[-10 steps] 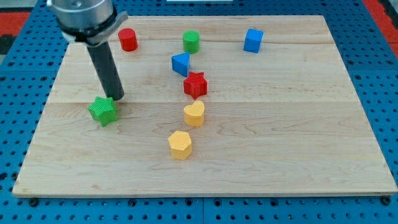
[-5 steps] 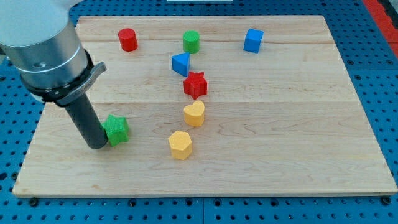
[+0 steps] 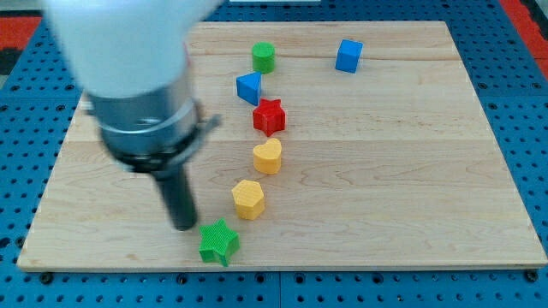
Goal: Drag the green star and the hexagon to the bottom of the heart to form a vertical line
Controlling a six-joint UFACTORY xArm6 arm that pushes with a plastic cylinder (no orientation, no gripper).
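Observation:
The green star (image 3: 218, 242) lies near the board's bottom edge, below and left of the yellow hexagon (image 3: 249, 198). The yellow heart (image 3: 268, 156) sits just above and right of the hexagon, with the red star (image 3: 269, 116) above it. My tip (image 3: 183, 225) stands on the board just to the upper left of the green star, close to touching it, and left of the hexagon. The arm's body is blurred and covers the board's upper left.
A blue triangular block (image 3: 249, 87), a green cylinder (image 3: 264, 57) and a blue cube (image 3: 348, 55) lie toward the view's top. The wooden board (image 3: 411, 188) rests on a blue pegboard. The red cylinder seen earlier is hidden behind the arm.
My tip has swept down and to the right, pushing the green star from the board's left side to near the bottom edge below the hexagon. The other blocks have not moved.

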